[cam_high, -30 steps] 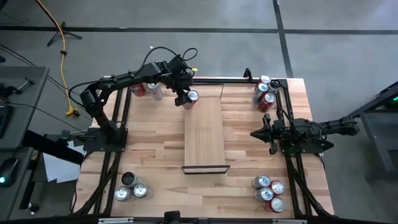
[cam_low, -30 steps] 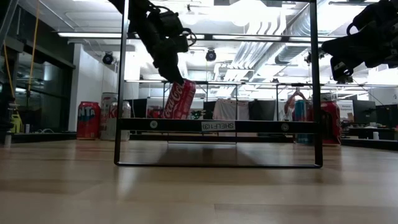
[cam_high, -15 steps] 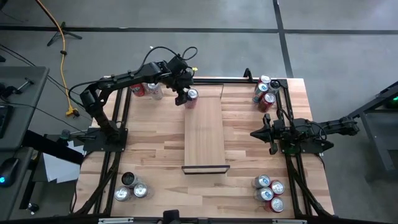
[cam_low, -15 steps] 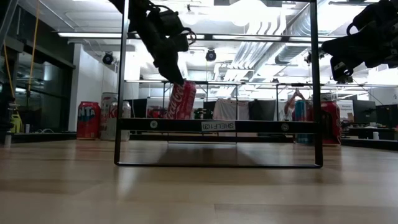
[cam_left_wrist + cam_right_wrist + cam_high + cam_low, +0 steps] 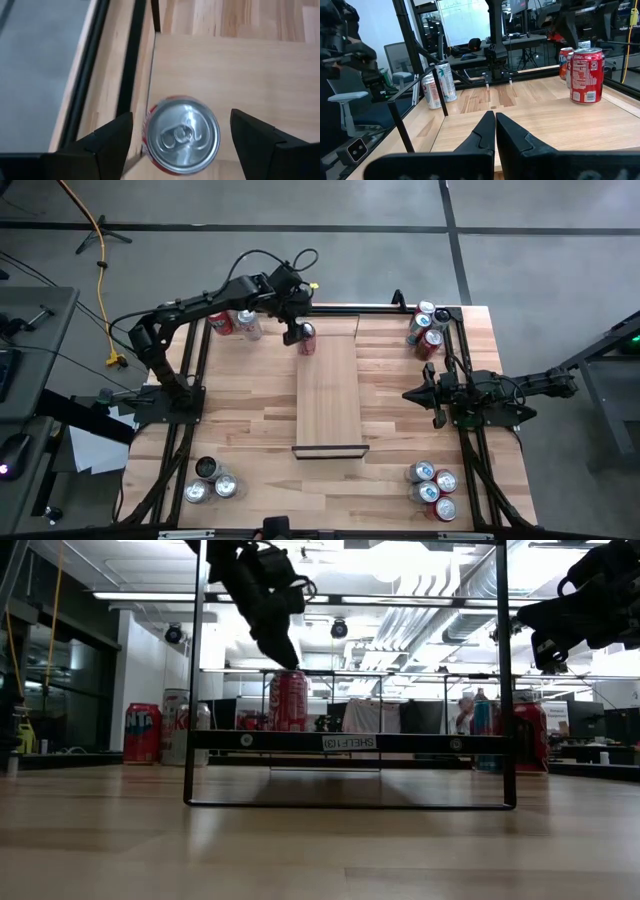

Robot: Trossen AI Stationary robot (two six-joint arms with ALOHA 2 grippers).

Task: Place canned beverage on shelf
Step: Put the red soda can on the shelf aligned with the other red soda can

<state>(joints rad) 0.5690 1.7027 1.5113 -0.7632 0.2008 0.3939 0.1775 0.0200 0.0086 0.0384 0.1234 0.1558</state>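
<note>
One can now upright, left pincer released.

Can: shiny metal top, glossy red side. Shelf: pale matt wood, smooth. Table: striped wood, satin.

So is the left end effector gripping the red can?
No: in the left wrist view the left end effector has a gap on each side of the upright red can on the shelf.

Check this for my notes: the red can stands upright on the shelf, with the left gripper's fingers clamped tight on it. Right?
Not quite. The red can does stand upright on the shelf, but the left gripper is open, its fingers clear of the can's sides, as the left wrist view shows.
</note>
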